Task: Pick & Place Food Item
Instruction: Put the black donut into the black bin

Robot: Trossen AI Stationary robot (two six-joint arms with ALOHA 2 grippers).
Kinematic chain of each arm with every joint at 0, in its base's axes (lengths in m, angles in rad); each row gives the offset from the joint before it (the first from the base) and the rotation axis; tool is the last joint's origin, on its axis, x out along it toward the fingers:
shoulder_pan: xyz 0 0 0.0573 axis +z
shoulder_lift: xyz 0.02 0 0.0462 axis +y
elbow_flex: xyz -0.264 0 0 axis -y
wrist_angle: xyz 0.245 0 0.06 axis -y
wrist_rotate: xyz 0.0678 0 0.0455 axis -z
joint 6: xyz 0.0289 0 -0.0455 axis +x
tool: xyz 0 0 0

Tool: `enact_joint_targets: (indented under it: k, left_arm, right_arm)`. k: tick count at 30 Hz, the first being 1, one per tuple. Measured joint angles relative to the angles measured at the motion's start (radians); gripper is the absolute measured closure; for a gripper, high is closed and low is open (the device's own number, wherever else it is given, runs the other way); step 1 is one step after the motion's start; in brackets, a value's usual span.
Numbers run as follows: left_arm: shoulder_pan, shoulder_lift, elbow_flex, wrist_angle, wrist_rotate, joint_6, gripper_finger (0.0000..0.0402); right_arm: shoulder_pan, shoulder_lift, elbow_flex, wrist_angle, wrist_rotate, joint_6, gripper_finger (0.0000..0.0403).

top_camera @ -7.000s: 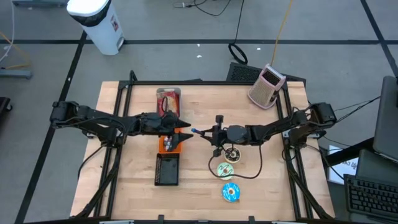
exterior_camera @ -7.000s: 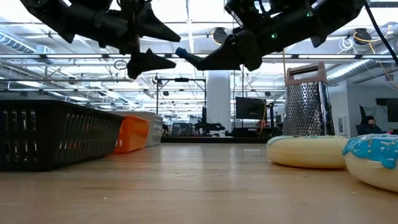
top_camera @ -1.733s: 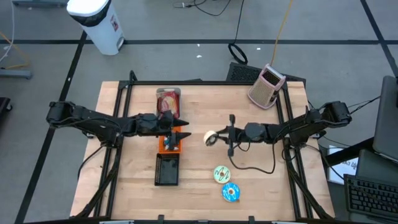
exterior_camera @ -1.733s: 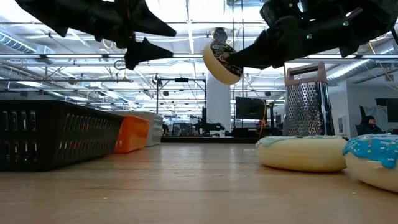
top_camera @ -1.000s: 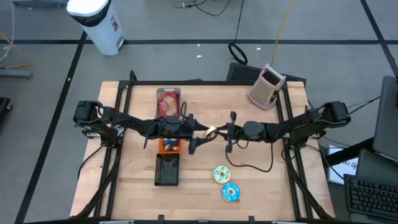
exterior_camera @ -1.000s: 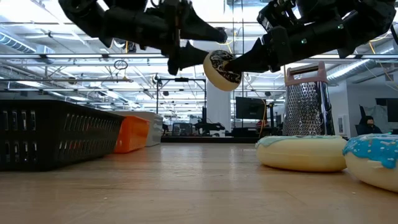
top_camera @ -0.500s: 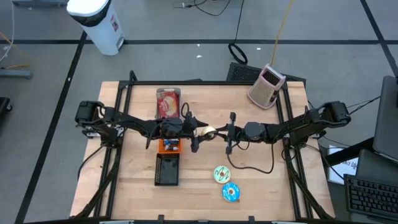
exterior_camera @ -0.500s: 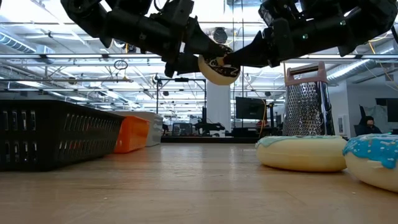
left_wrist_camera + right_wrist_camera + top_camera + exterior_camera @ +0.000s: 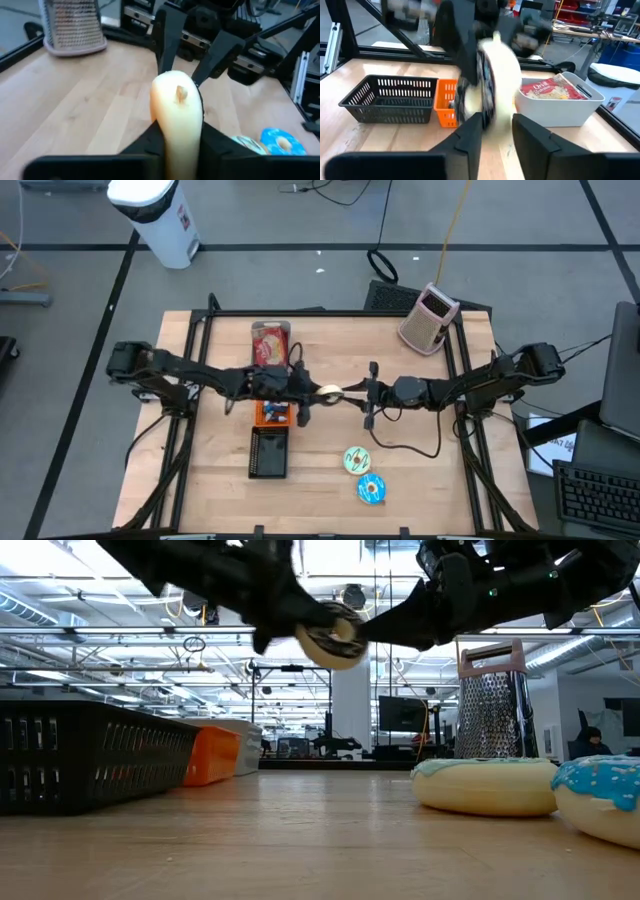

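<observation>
A cream doughnut with a dark chocolate face (image 9: 328,393) hangs in the air over the table's middle, standing on edge. My left gripper (image 9: 313,394) reaches in from the left and is shut on it (image 9: 177,112). My right gripper (image 9: 350,392) faces it from the right. Its fingers (image 9: 215,52) are spread open just behind the doughnut, and I see no touch. The right wrist view shows the doughnut (image 9: 492,85) blurred, just past that gripper's open fingertips (image 9: 497,119). My left gripper pinches the doughnut's two flat faces (image 9: 192,125) between its two fingers, high on the ring. The fingers come nearly level from the table's left side. The doughnut stands on edge, its rim (image 9: 175,90) toward the camera, lifted well clear of the table.
An orange basket (image 9: 270,414) and a black basket (image 9: 269,452) sit below the left gripper. A white bin with a food bag (image 9: 270,340) lies behind them. A green doughnut (image 9: 355,459) and a blue doughnut (image 9: 371,489) lie near the front. A grater (image 9: 430,318) stands far right.
My left gripper has come up to the doughnut held by my right gripper and shut on it. The right gripper has let go. The left gripper has then drawn back a little toward the table's left edge, carrying the doughnut away from the right fingertips.
</observation>
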Motion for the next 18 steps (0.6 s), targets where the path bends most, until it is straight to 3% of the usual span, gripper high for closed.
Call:
enact_joint_targets:
  k: [5,10,18]
  left_arm:
    - [-0.011,-0.188,0.000,-0.318,-0.002,-0.097,0.0388]
    - [-0.121,-0.354,-0.072,-0.538,-0.076,-0.291,0.0380]
    - [-0.378,-0.504,-0.315,-0.502,-0.199,-0.663,0.0390]
  right_arm:
    - [0.000,-0.004,0.000,-0.001,0.004,0.006,0.0270]
    - [0.000,-0.004,0.000,-0.002,0.004,0.007,0.0254]
    - [0.000,-0.004,0.000,0.002,0.004,0.060,0.0250]
